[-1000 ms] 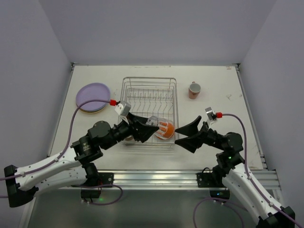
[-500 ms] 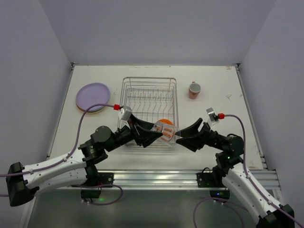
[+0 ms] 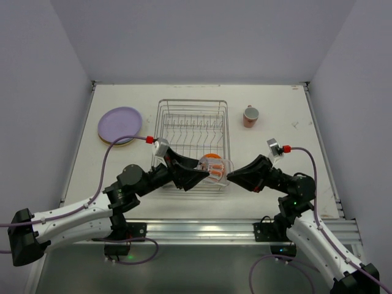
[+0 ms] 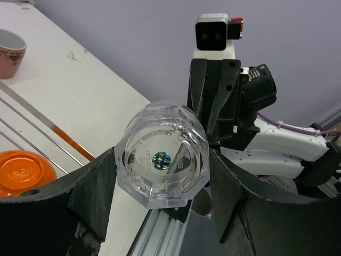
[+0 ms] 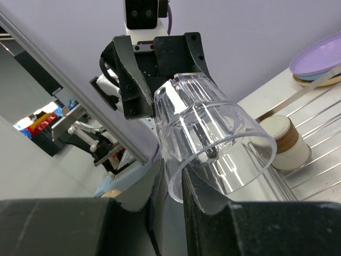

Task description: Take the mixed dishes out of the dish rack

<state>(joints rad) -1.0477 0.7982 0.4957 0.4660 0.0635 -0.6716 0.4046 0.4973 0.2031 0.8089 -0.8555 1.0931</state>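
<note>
A clear glass (image 3: 218,169) hangs on its side above the front right corner of the dish rack (image 3: 193,102). My left gripper (image 3: 205,173) is shut on its faceted base (image 4: 162,154), one finger on each side. From the right, my right gripper (image 3: 232,176) meets it, its jaws pinched on the wall of the glass's rim (image 5: 213,138), one finger inside and one outside. An orange bowl (image 3: 212,158) lies upside down in the rack under the glass. A cream cup (image 5: 279,140) stands in the rack too.
A pink mug (image 3: 250,116) stands on the table right of the rack. A lavender plate (image 3: 120,124) tops a stack of plates at the far left. The rack's upright prongs (image 3: 190,131) hold no plates. Both arms cross the table's near edge.
My left gripper carried the glass to the right, toward the right gripper. The right gripper's jaws, wide apart a second ago, have come together on the glass's rim.
</note>
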